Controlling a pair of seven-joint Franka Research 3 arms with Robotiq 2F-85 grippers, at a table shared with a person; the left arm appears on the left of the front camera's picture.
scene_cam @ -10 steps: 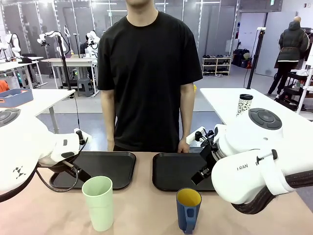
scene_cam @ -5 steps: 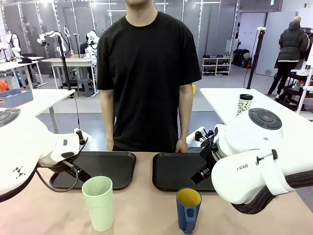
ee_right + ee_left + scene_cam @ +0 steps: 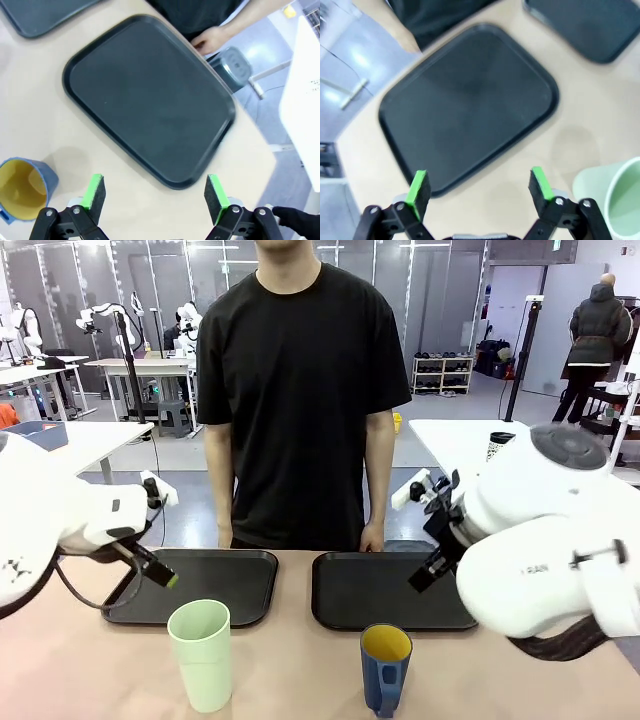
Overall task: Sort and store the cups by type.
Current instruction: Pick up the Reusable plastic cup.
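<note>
The left gripper (image 3: 479,181) is spread wide and empty above a black tray (image 3: 465,105), with the pale green tumbler (image 3: 615,197) at its 4 o'clock. The right gripper (image 3: 154,186), equally spread and empty, hangs over the second black tray (image 3: 150,100), with the blue mug (image 3: 22,187) at its 8 o'clock. Both cups stand on the tan table (image 3: 300,670), and a person (image 3: 300,390) stands at 12 o'clock.

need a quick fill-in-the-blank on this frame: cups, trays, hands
1. The blue mug is ____ inside.
2. The handleless tumbler is pale ____.
3. Both cups stand on the ____, in front of the left tray and the right tray, not on them.
4. The jaws of the right hand stand ____.

Missing words: yellow; green; table; open.
</note>
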